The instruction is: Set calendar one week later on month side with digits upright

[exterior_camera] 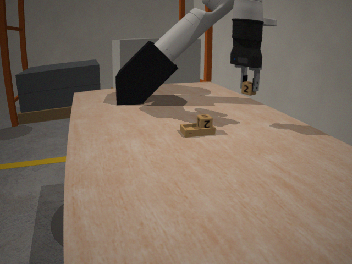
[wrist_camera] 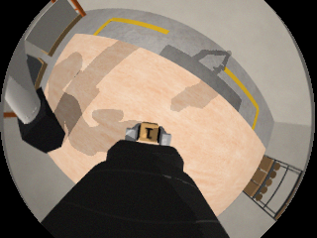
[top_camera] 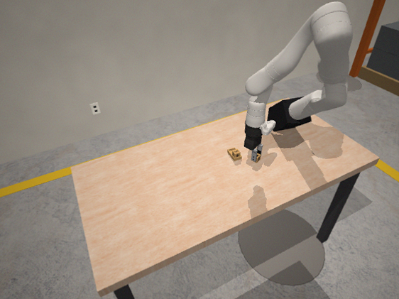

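A small wooden tray lies flat on the table; it also shows in the top view. One wooden cube stands in the tray's right half and shows a 2 toward the exterior camera. The tray's left half is empty. My gripper is shut on the second cube, which shows a 2, and holds it above the table to the right of the tray. In the top view the held cube hangs beside the tray. In the wrist view the cube sits between the fingers.
The arm's black base stands at the table's far end behind the tray. A grey crate and orange racking stand on the floor beyond the table. The table's right edge is close to the gripper.
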